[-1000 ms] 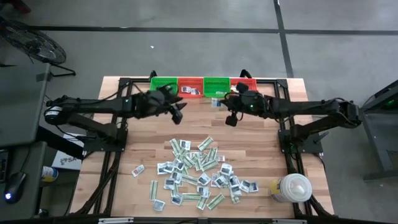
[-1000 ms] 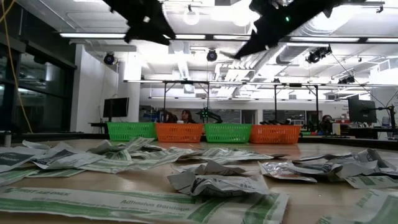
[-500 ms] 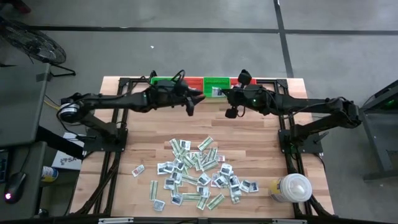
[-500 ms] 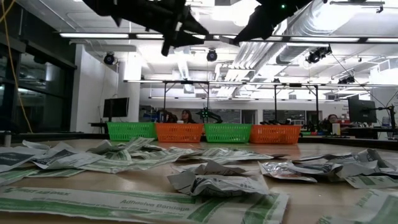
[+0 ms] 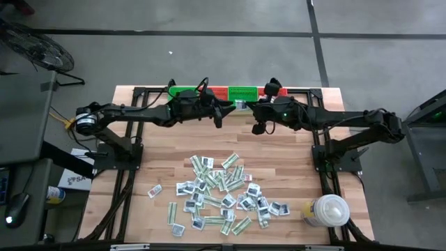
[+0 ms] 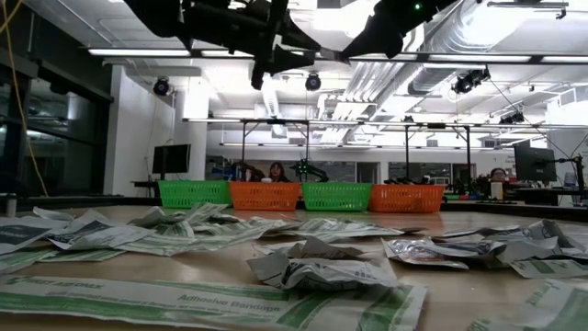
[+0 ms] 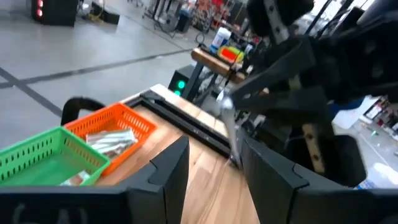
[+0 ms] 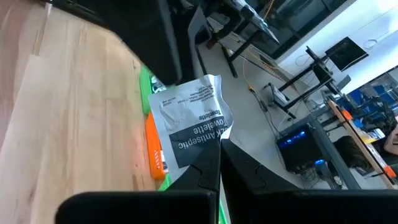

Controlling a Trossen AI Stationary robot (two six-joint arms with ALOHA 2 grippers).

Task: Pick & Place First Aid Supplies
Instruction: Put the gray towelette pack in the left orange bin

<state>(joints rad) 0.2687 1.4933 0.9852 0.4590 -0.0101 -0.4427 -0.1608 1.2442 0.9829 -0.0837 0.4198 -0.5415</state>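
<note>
Packets [image 5: 221, 195] lie heaped on the near half of the table [image 5: 293, 157], well short of both grippers. Beyond, the right gripper [image 5: 258, 127] hangs above the boards just short of the basket row [image 5: 230, 92], clenched on a white antiseptic towelette packet [image 8: 189, 121]. Left gripper [image 5: 218, 120], fingers parted and empty, has swung inward along the baskets over the last second. Judging by that, it is coming to take the right's packet and a handover comes next.

Arms hide red baskets [image 5: 218, 92]; packet [image 8: 189, 121] base behind right gripper [image 8: 219, 144]
</note>
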